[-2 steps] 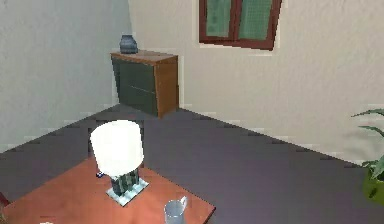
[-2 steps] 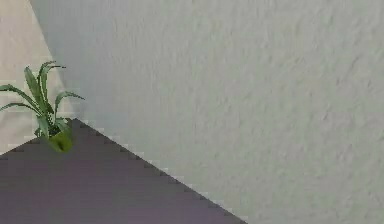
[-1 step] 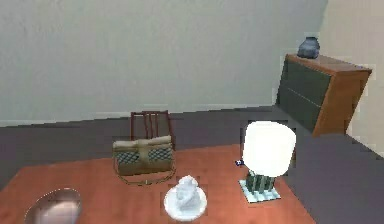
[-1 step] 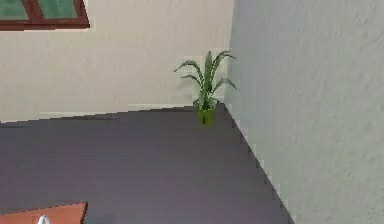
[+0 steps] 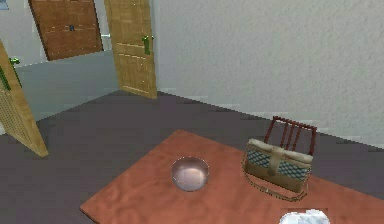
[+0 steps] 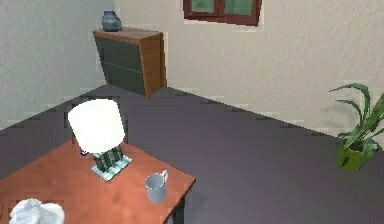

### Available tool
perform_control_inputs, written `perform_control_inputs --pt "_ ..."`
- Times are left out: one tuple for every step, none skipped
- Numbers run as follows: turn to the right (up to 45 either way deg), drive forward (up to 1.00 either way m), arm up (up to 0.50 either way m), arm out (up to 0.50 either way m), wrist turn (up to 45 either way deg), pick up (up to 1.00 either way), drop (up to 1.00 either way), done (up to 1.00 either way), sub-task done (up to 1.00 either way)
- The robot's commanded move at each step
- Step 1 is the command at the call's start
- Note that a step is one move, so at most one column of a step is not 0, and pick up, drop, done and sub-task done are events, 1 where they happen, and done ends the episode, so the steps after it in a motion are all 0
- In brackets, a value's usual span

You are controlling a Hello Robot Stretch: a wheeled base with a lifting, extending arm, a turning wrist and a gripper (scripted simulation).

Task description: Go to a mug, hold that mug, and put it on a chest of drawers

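A small grey-blue mug (image 6: pixel 156 186) stands near the right corner of a reddish-brown table (image 6: pixel 70 185) in the arm side view. A chest of drawers (image 6: pixel 131 59) with dark green fronts and a brown wooden frame stands against the far wall at the upper left of that view. On its top sits a dark blue vase (image 6: pixel 110 20).
A lamp (image 6: pixel 98 130) with a white shade stands on the table, and a white crumpled thing (image 6: pixel 35 213) lies at its near edge. The table (image 5: pixel 150 190) bears a round bowl (image 5: pixel 190 173), with a checked bag (image 5: pixel 280 160) beside it. Wooden doors (image 5: pixel 132 45) stand ahead; a potted plant (image 6: pixel 358 125) at right in the arm side view. Dark floor (image 6: pixel 260 160) lies between.
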Motion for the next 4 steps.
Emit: perform_control_inputs --pt "0.0 0.0 0.5 0.0 0.0 0.0 0.0 0.0 0.0" --pt "0.0 0.0 0.22 0.0 0.0 0.0 0.0 0.0 0.0" --pt "0.0 0.0 0.0 0.24 0.0 0.0 0.0 0.0 0.0" --pt "0.0 0.0 0.0 0.0 45.0 0.0 0.0 0.0 0.0"
